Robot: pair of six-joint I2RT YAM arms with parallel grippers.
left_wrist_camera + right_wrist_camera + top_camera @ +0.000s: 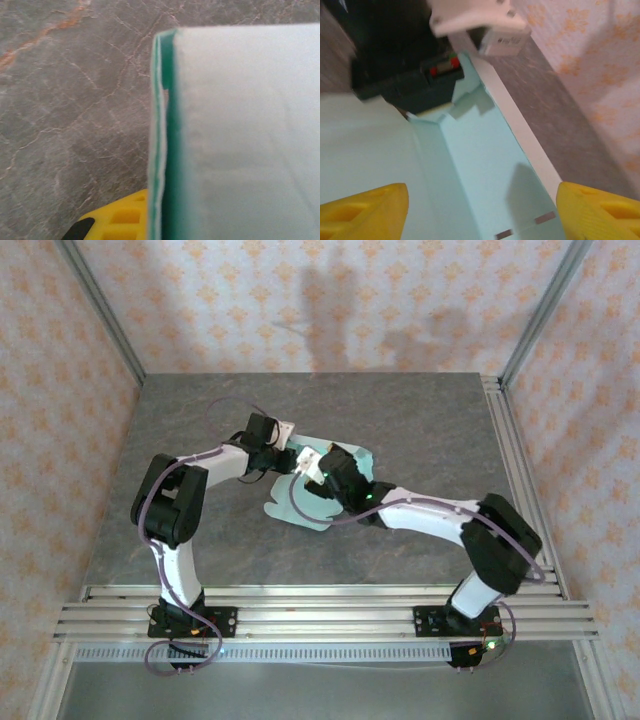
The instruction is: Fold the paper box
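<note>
The paper box (300,508) is a pale mint-green card sheet lying partly folded in the middle of the table, with both grippers meeting over its far end. My left gripper (283,455) is shut on a raised, doubled flap of the paper box (240,140); one yellow finger (122,217) presses against the flap's edge, and the other finger is hidden behind the card. My right gripper (482,210) is open, with its yellow fingers (365,210) spread wide on either side of a creased panel of the paper box (480,165). The black left gripper (415,80) sits just beyond that panel.
The dark stone tabletop (400,420) extends all around the sheet. Aluminium rails (320,605) carrying the arm bases run along the near edge. Patterned walls (330,300) and metal frame posts (100,310) close in the back and sides.
</note>
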